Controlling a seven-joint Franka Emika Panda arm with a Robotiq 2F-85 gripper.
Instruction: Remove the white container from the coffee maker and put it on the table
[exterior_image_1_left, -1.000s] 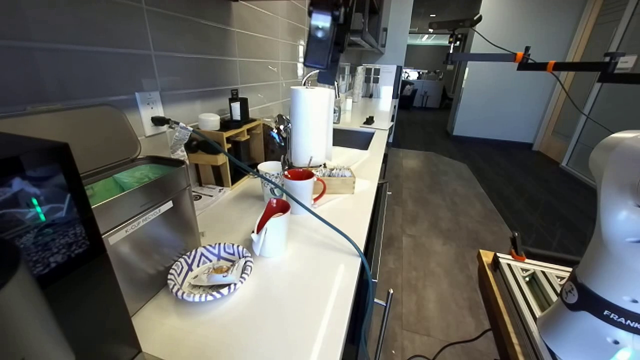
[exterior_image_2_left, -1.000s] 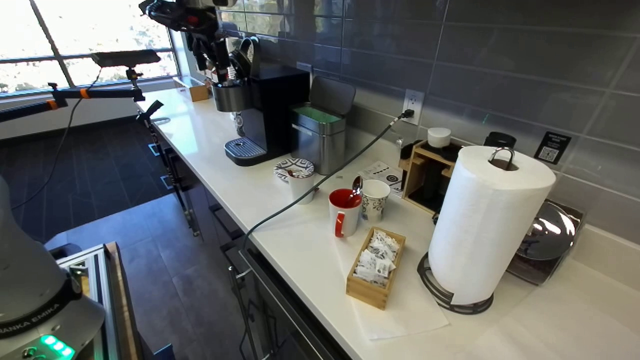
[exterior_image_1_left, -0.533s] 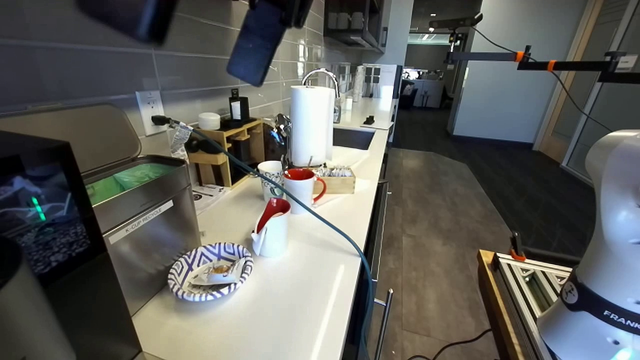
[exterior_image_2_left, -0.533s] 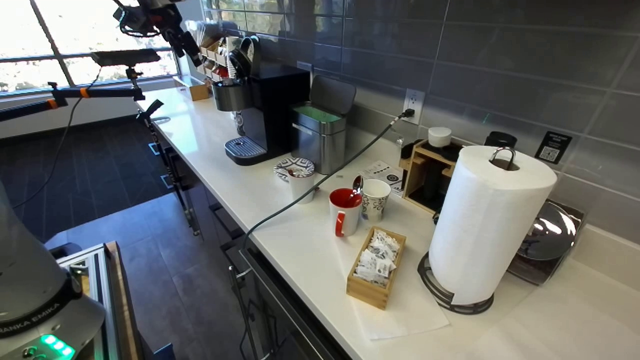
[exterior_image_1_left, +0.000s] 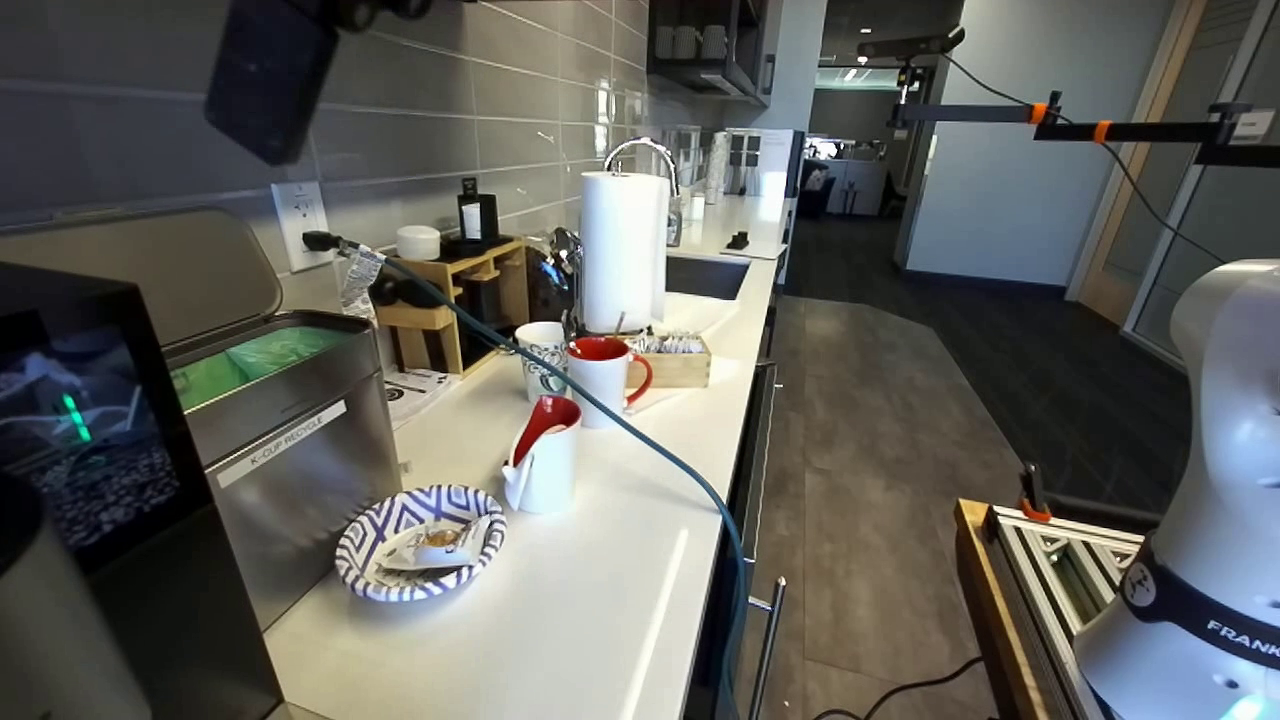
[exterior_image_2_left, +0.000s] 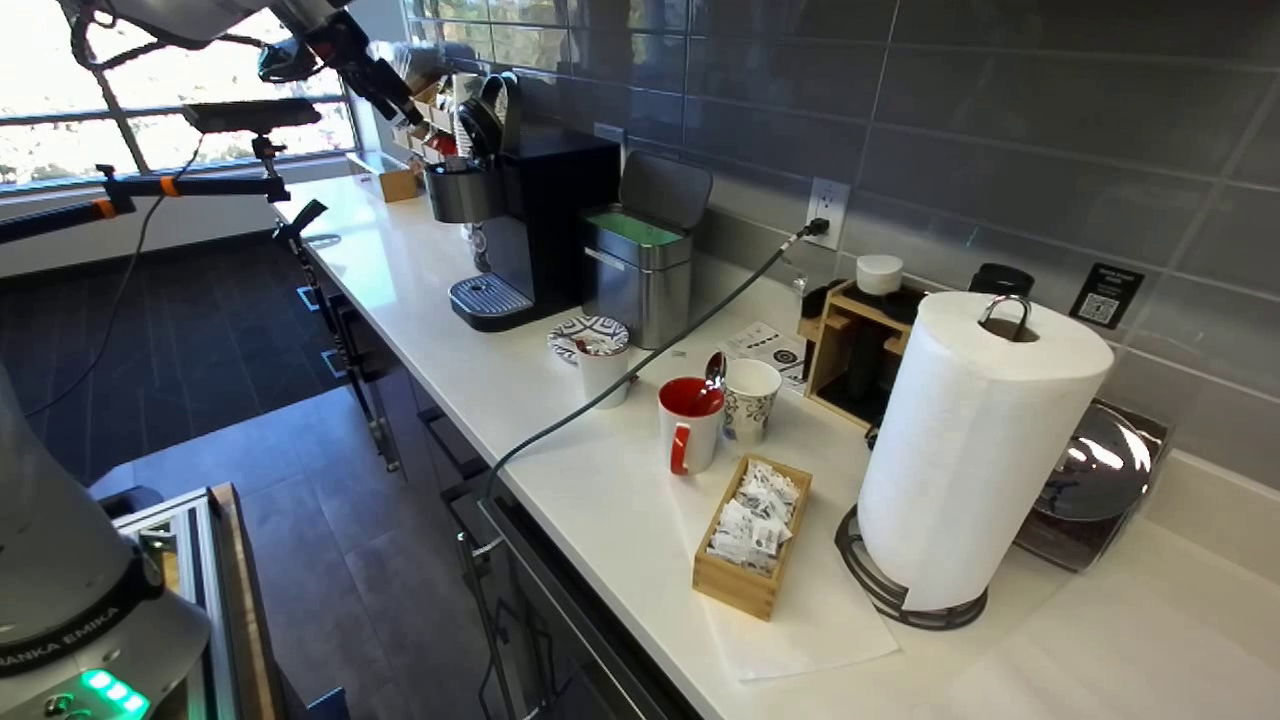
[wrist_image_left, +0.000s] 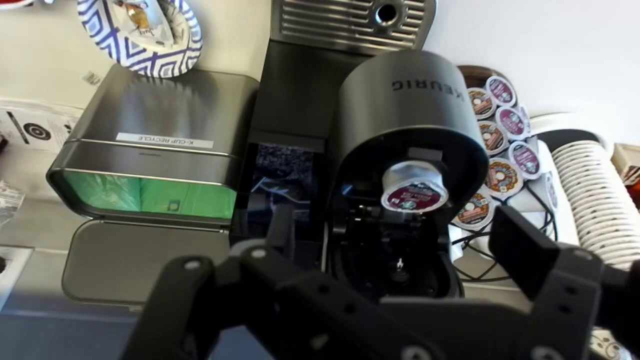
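Wrist view: my gripper (wrist_image_left: 395, 227) is spread and unloaded, the white container (wrist_image_left: 413, 186) seated in the opened coffee maker (wrist_image_left: 395, 102). I'd centre on the container, ease in, then pinch lightly lest it crumple.

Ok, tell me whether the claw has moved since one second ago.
Yes. In an exterior view, the claw has shifted toward the picture's upper left, toward the Keurig coffee maker.

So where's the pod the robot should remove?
In the wrist view, right of centre: the coffee pod sits in the open Keurig coffee maker, the K-cup recycling bin to the left, other pods to the right.
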